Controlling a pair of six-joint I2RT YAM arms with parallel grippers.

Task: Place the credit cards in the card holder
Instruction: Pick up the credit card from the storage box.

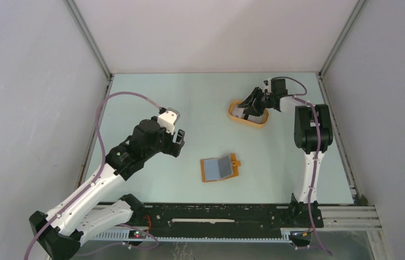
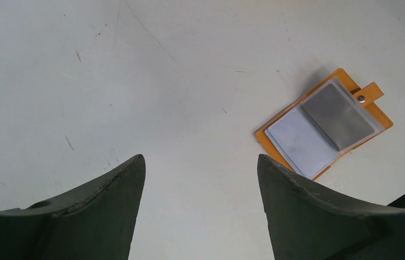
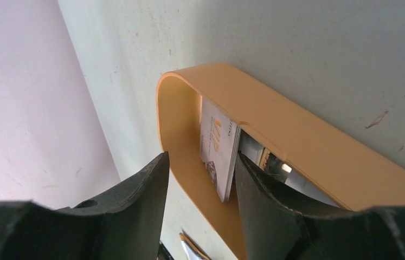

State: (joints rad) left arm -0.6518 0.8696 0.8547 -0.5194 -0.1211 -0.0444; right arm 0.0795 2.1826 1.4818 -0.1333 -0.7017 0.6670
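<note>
The card holder [image 1: 220, 168] lies open on the table, orange-brown with its tab to the right. In the left wrist view the card holder [image 2: 325, 130] shows empty sleeves, a pale bluish one and a dark grey one. My left gripper [image 1: 178, 142] hovers left of it, open and empty [image 2: 200, 158]. My right gripper [image 1: 251, 105] reaches into the oval orange tray [image 1: 259, 122]. It is open [image 3: 200, 162]. A white credit card stack [image 3: 217, 151] stands on edge between its fingers, against the right finger [image 3: 265, 200]. More cards [image 3: 276, 162] lie behind that finger.
The orange tray's rim [image 3: 297, 135] curves around the cards. The enclosure's white walls stand close on the left, right and back. A black rail [image 1: 216, 214] runs along the table's near edge.
</note>
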